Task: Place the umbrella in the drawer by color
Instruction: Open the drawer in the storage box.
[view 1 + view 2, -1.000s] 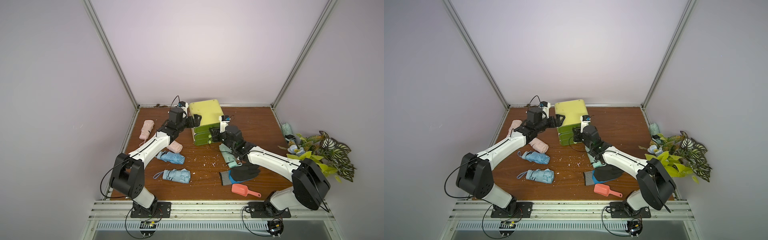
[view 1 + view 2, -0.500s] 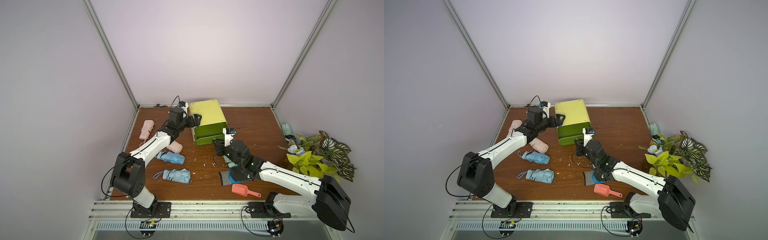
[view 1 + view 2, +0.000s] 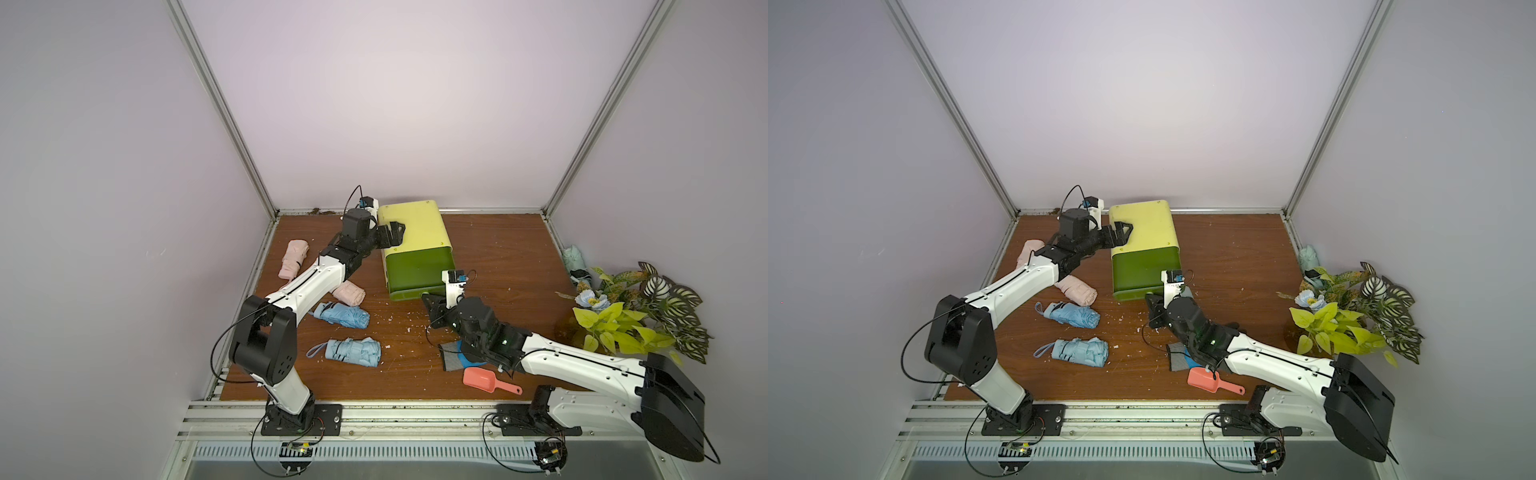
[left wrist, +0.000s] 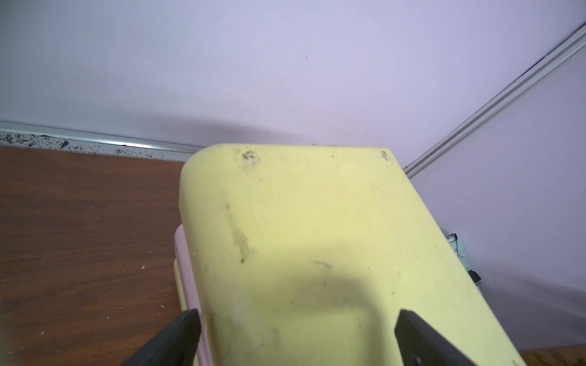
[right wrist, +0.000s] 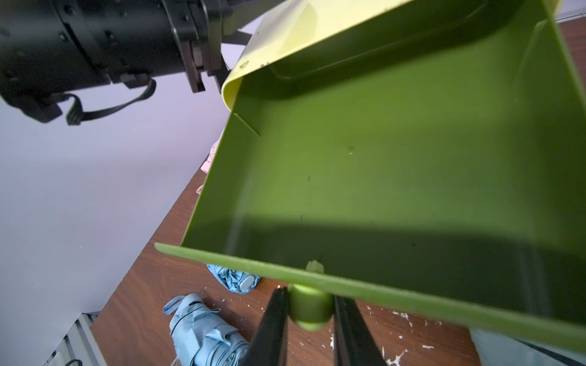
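top views: yellow drawer cabinet (image 3: 411,228) sits at the far edge of the counter (image 3: 498,249). its green drawer (image 3: 415,270) stands open toward the near edge. the right end effector (image 3: 430,301) is at the drawer front. the left end effector (image 3: 392,235) is over the left side of the cabinet top. no umbrella shows in any drawer. two pink umbrellas (image 3: 294,259) (image 3: 349,293) lie toward the left edge, two blue umbrellas (image 3: 343,316) (image 3: 355,351) nearer the middle. a mint umbrella (image 3: 575,255) lies at the right edge beside the plant (image 3: 636,311). blue ones: long axis roughly along the near edge, strap ends toward the left edge. mint one: long axis roughly far-to-near.

left wrist: fingers (image 4: 177,336) spread wide, one at each side of the cabinet top, released, grasping nothing. bracing the cabinet, i judge.

right wrist: end effector clenched on the drawer's green knob (image 5: 309,307). drawer floor bare.

status: the opening step looks done. sorting has not begun and every umbrella is left to place. i judge the mint one belongs in the green drawer.
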Tool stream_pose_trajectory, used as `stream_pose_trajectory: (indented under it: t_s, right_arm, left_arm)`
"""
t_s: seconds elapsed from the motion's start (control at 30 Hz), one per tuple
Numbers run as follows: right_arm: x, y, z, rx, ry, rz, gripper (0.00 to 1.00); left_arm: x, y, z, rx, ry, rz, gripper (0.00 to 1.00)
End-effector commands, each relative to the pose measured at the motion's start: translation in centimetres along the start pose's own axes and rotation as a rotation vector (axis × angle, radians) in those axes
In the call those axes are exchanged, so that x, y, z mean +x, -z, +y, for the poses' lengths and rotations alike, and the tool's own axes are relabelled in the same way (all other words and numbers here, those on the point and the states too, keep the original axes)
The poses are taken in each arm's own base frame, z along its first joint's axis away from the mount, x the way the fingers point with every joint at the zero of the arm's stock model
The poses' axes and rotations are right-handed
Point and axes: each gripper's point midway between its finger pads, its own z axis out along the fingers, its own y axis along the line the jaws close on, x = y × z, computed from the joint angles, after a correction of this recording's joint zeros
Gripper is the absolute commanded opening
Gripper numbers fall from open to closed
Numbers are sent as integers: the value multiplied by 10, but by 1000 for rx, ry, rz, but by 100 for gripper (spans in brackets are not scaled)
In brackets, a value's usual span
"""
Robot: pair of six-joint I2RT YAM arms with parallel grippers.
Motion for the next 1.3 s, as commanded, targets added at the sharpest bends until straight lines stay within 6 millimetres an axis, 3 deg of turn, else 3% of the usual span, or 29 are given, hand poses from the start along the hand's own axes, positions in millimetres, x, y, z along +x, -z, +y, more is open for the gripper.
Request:
stream_pose_trajectory:
  t_s: [0.0, 0.13, 0.3, 0.5, 0.63, 0.83, 1.03, 1.27]
  right_arm:
    - [-9, -4, 32, -101, -49, -5, 12]
    - [-3, -9, 36, -104, -47, 18, 16]
    - [-3, -7, 33, -73, -15, 34, 42]
    - [-18, 19, 22, -9, 87, 47, 58]
    - [-33, 47, 6, 63, 162, 43, 64]
    - [-53, 76, -52, 257, 198, -22, 73]
    - [-37, 54, -115, 286, 94, 82, 74]
    - [10, 20, -156, 264, -7, 211, 74]
  left_arm:
    - [-15, -7, 7, -31, -10, -23, 100]
    - [-15, -13, 8, -32, -13, -17, 100]
    - [-14, -15, 10, -44, -23, -7, 100]
    - [-31, 5, 5, -50, -48, -49, 100]
    - [-49, 29, -6, -43, -61, -104, 100]
    - [-68, 75, -24, 10, -37, -210, 99]
    - [-51, 110, -45, 87, -16, -259, 100]
    - [-40, 140, -54, 122, -1, -288, 99]
